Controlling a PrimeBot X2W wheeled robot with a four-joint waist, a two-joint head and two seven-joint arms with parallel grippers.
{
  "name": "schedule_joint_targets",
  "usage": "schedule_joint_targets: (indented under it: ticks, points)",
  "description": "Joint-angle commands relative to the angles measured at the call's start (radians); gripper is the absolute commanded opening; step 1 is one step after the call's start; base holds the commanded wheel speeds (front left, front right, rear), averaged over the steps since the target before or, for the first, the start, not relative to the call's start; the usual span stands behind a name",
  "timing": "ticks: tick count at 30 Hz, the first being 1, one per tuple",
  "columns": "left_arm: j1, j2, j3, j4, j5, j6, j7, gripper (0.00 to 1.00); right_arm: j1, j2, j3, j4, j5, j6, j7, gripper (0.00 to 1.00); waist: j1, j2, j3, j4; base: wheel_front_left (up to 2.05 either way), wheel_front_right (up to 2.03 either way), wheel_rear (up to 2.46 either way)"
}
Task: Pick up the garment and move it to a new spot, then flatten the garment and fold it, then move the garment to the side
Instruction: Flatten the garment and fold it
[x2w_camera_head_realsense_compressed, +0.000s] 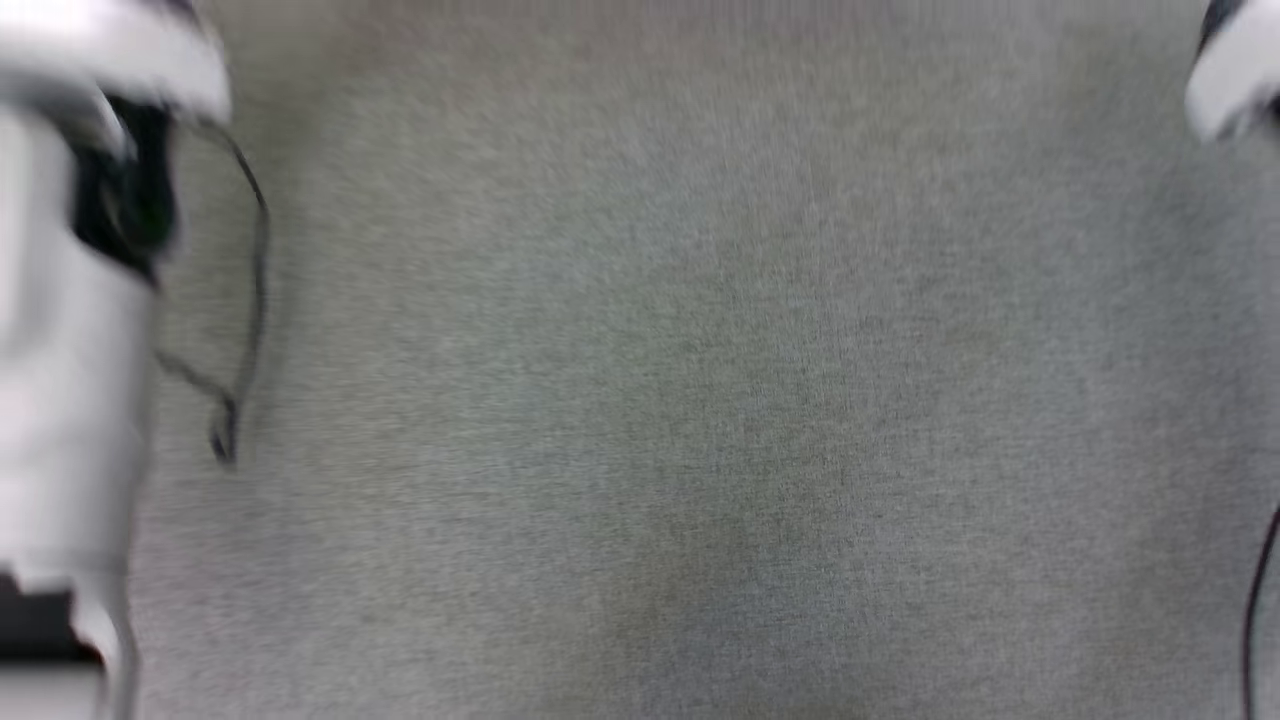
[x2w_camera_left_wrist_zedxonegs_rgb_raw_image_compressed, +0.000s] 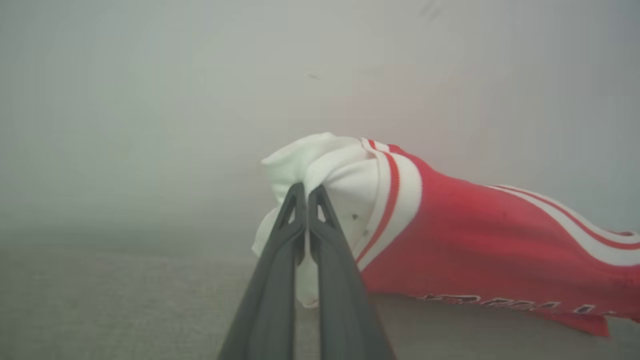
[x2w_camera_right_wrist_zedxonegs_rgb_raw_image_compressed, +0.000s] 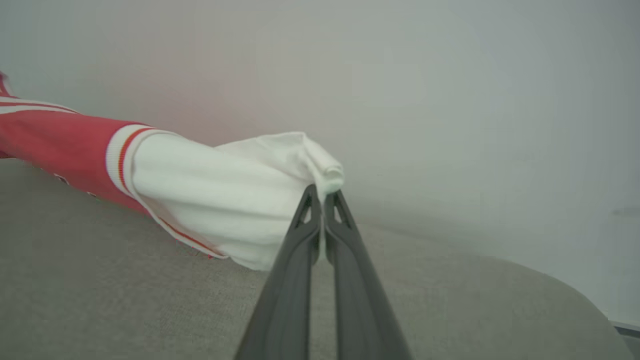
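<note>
One grey fabric-covered tabletop (x2w_camera_head_realsense_compressed: 700, 400) is seen beneath everything, and over it the garment (x2w_camera_left_wrist_zedxonegs_rgb_raw_image_compressed: 475, 240), red with red-and-white striped trim, is held stretched between the two arms. One white sleeve (x2w_camera_left_wrist_zedxonegs_rgb_raw_image_compressed: 325, 165) is clamped in the closed jaws of the left gripper (x2w_camera_left_wrist_zedxonegs_rgb_raw_image_compressed: 306, 192), the other white sleeve (x2w_camera_right_wrist_zedxonegs_rgb_raw_image_compressed: 225, 200) in those of the right gripper (x2w_camera_right_wrist_zedxonegs_rgb_raw_image_compressed: 322, 192). A row of black, white-outlined letters (x2w_camera_left_wrist_zedxonegs_rgb_raw_image_compressed: 490, 303) is glimpsed along the lower fold, too foreshortened to be read.

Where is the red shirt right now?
The shirt is stretched over the grey surface, between the left gripper in the left wrist view and the right gripper in the right wrist view, each pinching a white sleeve.
</note>
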Motion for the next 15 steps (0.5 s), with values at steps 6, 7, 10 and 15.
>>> schedule_joint_targets:
  ticks: [6,7,10,15]
  points:
    - [0.338,-0.025,0.094,-0.165,0.027,0.019,-0.007,0.0,0.282,-0.032,-0.034,-0.05,0.063,-0.002,-0.018,0.0,0.0,0.0,-0.209,0.049,0.0,0.0,0.0]
    - [0.391,-0.028,0.104,-0.194,0.035,0.021,-0.007,0.0,0.33,-0.035,-0.046,-0.058,0.072,-0.002,-0.02,0.0,0.0,0.0,-0.232,0.053,0.0,0.0,0.0]
    - [0.548,-0.044,0.132,-0.261,0.046,0.034,-0.007,0.0,0.462,-0.028,-0.075,-0.097,0.096,-0.002,-0.021,0.0,0.0,0.0,-0.287,0.057,0.0,0.0,0.0]
    - [0.778,-0.06,0.142,-0.347,0.049,0.054,-0.007,0.0,0.699,0.001,-0.137,-0.165,0.109,-0.002,-0.005,0.0,0.0,0.0,-0.37,0.067,0.0,0.0,0.0]
